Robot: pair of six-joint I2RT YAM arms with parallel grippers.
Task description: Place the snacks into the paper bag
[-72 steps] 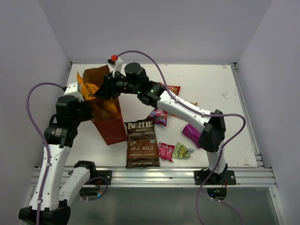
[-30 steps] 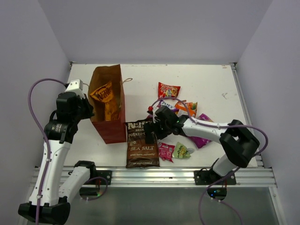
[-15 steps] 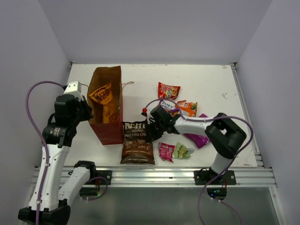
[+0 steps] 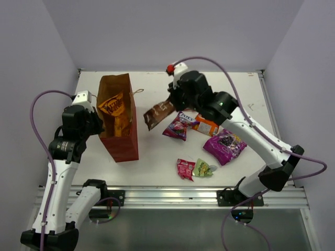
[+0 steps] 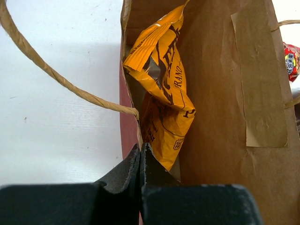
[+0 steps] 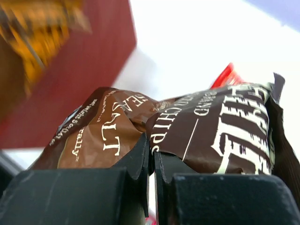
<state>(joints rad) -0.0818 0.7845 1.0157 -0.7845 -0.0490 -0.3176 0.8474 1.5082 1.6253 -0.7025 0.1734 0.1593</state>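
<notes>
**Status: dark-brown chip bag gripped, to the right of the paper bag**

1. Near row. A small red packet (image 4: 185, 169) and a green packet (image 4: 203, 168) lie just beside each other on the table (image 4: 251, 94). Only the top view shows them.

2. Middle row. A purple bag (image 4: 225, 145) lies right of centre. Beyond it are an orange packet (image 4: 207, 125) and a pink packet (image 4: 178, 125).

3. Paper bag (image 4: 125, 149). It stands upright at the left, mouth open, and the mouth's long axis runs near to far. The left wrist view shows the tan inside with an orange Kettle bag (image 5: 164, 93) standing on end against the left wall. It also shows a twine handle (image 5: 61, 79).

4. Left gripper (image 5: 140, 152). The left wrist view shows the fingers pressed together on the edge of the paper bag's left wall. The top view does not resolve this contact.

5. Right gripper (image 6: 152, 150). The right wrist view shows the fingers clamped on a fold of the dark-brown Kettle bag (image 6: 187, 126). The paper bag's red outside is blurred beyond it.

6. Orientation. In the top view the dark-brown bag's long axis runs from near left to far right. The gripper holds its far-right end, and the free end points toward the paper bag, apart from the bag's rim.
</notes>
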